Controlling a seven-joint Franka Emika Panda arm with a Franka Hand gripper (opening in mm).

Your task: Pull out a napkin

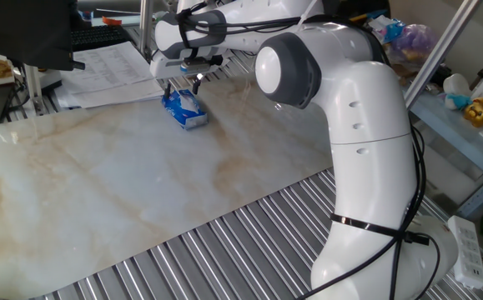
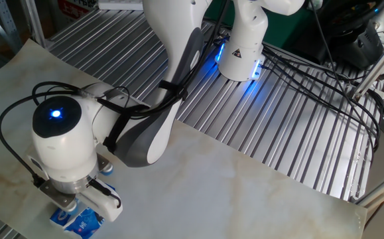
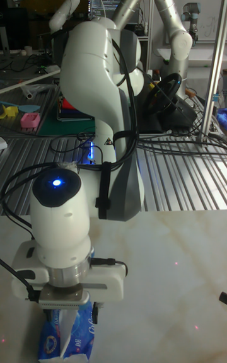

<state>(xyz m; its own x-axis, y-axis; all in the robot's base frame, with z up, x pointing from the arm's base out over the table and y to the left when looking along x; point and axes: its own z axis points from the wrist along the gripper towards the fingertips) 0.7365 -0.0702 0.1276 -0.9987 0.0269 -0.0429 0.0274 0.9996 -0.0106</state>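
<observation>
The small blue tissue pack (image 1: 185, 110) lies on the marble tabletop near the far edge, next to the printed sheets. My gripper (image 1: 183, 87) hangs straight above it, open, with one dark finger on each side of the pack's top and nothing between them. In the tall fixed view the pack (image 3: 52, 341) shows just below the white hand, and a strip of white napkin (image 3: 65, 325) sits in its middle slot. From the other fixed view the hand covers most of the pack (image 2: 80, 222), and the fingertips are hidden.
Printed white paper sheets (image 1: 108, 71) lie behind and left of the pack. The marble top (image 1: 141, 175) ends in ribbed metal rails (image 1: 224, 250) at the front. My own arm's large white links (image 1: 358, 125) stand at the right of the table.
</observation>
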